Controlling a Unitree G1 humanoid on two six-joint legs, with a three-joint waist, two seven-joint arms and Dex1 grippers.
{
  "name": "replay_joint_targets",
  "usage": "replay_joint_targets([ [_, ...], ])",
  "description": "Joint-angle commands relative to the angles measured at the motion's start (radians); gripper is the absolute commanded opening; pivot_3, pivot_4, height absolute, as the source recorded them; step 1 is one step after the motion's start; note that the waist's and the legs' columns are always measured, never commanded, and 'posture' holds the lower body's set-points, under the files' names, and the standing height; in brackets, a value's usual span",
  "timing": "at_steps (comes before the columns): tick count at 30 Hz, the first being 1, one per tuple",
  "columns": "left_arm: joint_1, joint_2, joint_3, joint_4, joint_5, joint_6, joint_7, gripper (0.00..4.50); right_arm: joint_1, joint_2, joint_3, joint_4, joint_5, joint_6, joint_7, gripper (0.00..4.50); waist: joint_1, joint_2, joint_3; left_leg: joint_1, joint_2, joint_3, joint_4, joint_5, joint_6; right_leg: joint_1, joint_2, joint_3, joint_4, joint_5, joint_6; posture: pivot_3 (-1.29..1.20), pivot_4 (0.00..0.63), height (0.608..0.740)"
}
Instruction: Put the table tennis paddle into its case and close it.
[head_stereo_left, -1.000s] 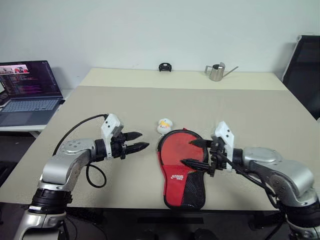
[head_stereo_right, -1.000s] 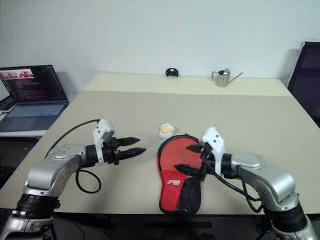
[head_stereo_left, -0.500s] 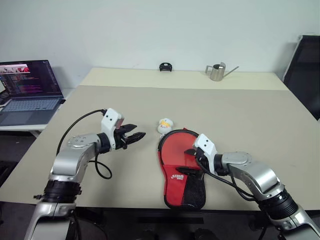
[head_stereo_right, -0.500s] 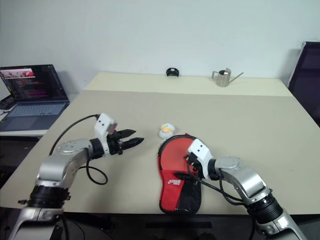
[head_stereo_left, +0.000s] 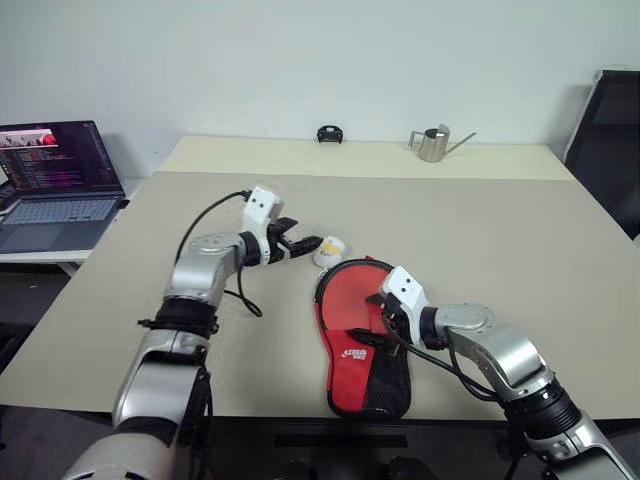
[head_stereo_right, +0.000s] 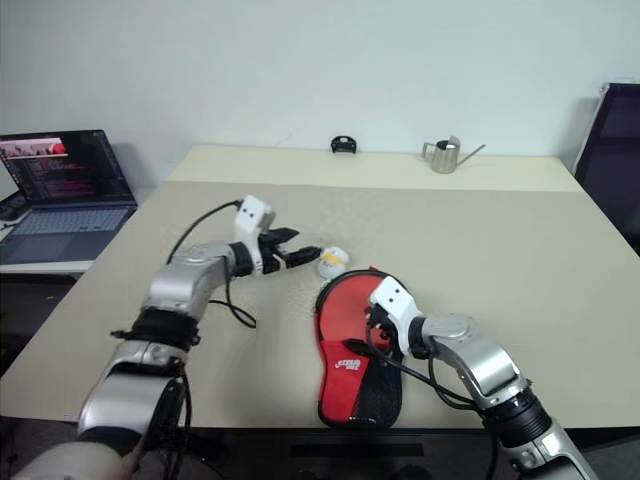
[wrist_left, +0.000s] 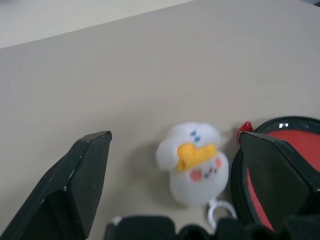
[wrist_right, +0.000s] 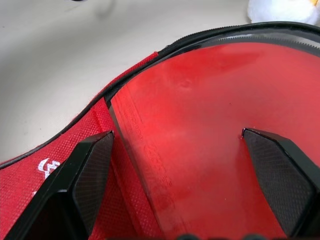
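On worktop (head_stereo_left: 500, 240) near edge — case (head_stereo_left: 365, 345) lies unzipped, table tennis paddle (wrist_right: 210, 125) inside. Right end effector (head_stereo_left: 372, 315) apart over red face. Left end effector (head_stereo_left: 308, 243) apart, flanking plush zipper charm (head_stereo_left: 330, 251). Step: closing; next, likely grip charm — pull zip round.

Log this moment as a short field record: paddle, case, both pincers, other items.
paddle: table tennis paddle lies red face up inside the case
case: case unzipped, flat at the table's near edge
left pincer: left pincer open, either side of a small white plush charm
right pincer: right pincer open over the paddle's face
other: laptop, metal watering can
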Motion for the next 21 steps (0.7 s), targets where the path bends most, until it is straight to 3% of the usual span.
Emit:
replay_joint_targets([
  [1, -0.090, -0.040, -0.023, 0.123, 0.042, -0.075, -0.043, 4.48, 0.000, 0.010, -0.002, 0.009, -0.010, 0.000, 0.000, 4.50, -0.001, 0.000, 0.000, 0.000, 0.000, 0.000, 0.000, 0.000, 0.000, 0.000, 0.000, 0.000, 0.000, 0.000, 0.000, 0.00, 0.150, 0.740],
  [10, -0.212, -0.115, -0.043, 0.453, 0.151, -0.198, -0.017, 4.48, 0.012, 0.040, -0.005, -0.001, -0.020, 0.004, -0.022, 4.50, -0.005, 0.000, 0.000, 0.000, 0.000, 0.000, 0.000, 0.000, 0.001, -0.001, 0.000, -0.001, 0.001, 0.000, 0.000, 0.00, 0.150, 0.740],
  [21, -0.213, -0.179, -0.037, 0.545, 0.206, -0.227, -0.019, 4.48, 0.019, 0.057, -0.012, -0.003, -0.029, -0.014, -0.055, 4.50, -0.003, -0.001, 0.000, 0.000, -0.002, 0.000, 0.000, 0.000, 0.001, 0.000, 0.000, -0.001, 0.001, 0.000, 0.000, 0.00, 0.150, 0.740],
])
